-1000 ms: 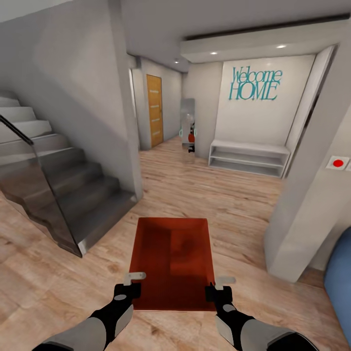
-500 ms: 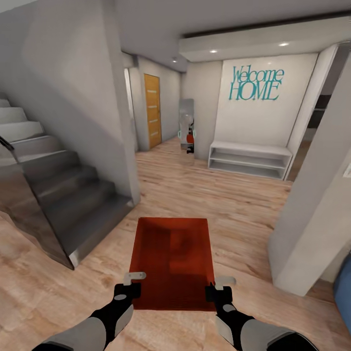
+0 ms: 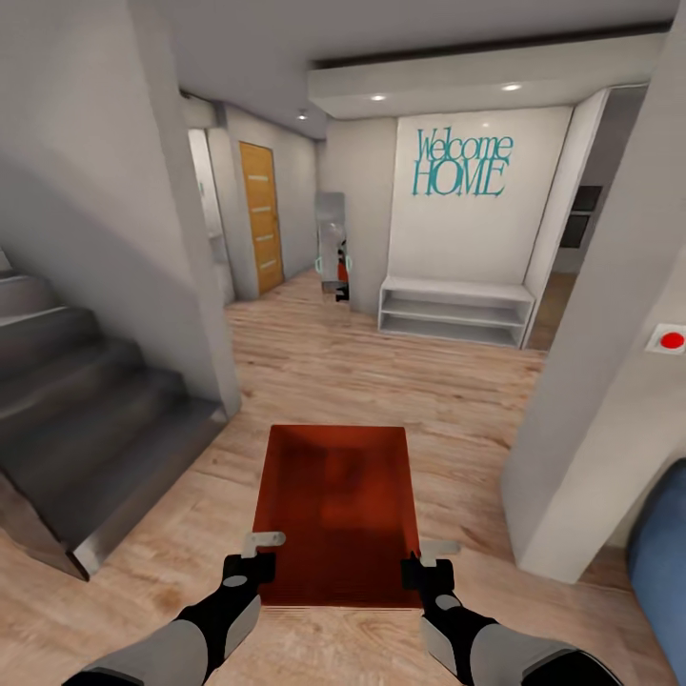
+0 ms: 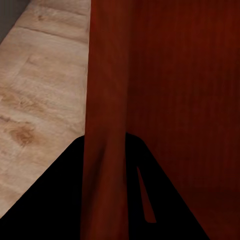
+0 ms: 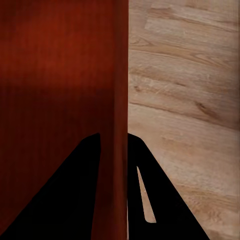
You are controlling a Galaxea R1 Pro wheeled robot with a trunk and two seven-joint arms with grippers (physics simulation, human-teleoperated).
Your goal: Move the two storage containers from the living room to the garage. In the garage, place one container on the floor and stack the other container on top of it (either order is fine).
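One storage container, two end effectors, left end effector, right end effector

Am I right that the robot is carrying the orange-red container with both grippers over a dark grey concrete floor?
Not quite. Both the left gripper and right gripper do hold the storage container, but the head view shows a light wood plank floor.

Cut off at the frame edge: staircase left of the left gripper, blue sofa right of the right gripper.
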